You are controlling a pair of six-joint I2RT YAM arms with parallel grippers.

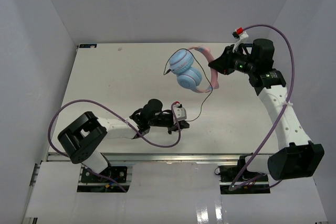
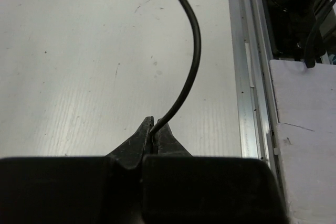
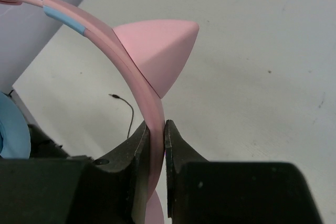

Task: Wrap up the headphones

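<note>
Right end effector (image 3: 156, 125) clamps headphones (image 1: 186, 70), arm extended | left end effector (image 2: 154, 125) pinches cord (image 2: 196, 51), arm low

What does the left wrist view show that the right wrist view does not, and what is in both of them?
Only the left wrist view: the left tool shut on the thin black cord, which curves upward from it, and the metal rail at the table edge.
Only the right wrist view: the right tool shut on the pink headband, a cat-ear point just above the grip, and a bit of a light-blue earcup.
Both: the white table and a stretch of black cord.
</note>
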